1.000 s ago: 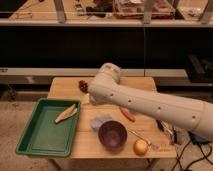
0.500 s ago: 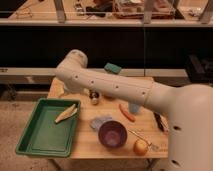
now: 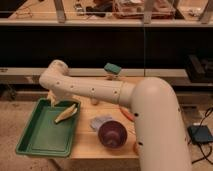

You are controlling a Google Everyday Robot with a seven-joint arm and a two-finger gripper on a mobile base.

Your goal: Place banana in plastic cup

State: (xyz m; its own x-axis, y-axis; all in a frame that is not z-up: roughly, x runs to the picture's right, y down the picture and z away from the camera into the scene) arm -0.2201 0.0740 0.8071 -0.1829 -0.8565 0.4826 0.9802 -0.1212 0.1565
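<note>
The banana (image 3: 66, 114) lies slantwise in the green tray (image 3: 44, 136), near the tray's far right corner, its pale length pointing toward the middle of the desk (image 3: 88, 141). The tray takes up the desk's left end, its long side running along the left edge. Just above the tray's far rim, a little left of the banana and not touching it, hangs the claw (image 3: 53, 101); we cannot tell whether it is open or closed, and we see nothing held in it. The white arm (image 3: 95, 90) bends at an elbow over the desk's far left corner and sweeps across to the right, where its thick lower section fills the near right corner. A crumpled cloth (image 3: 99, 121), pale blue, sits near the desk's middle, well apart from the banana and just beside the purple bowl (image 3: 112, 134), which stands closer to the near edge. An orange-red stick (image 3: 127, 114) shows to the right of the bowl, partly hidden by the arm. A teal block (image 3: 112, 68) stands at the far edge.
</note>
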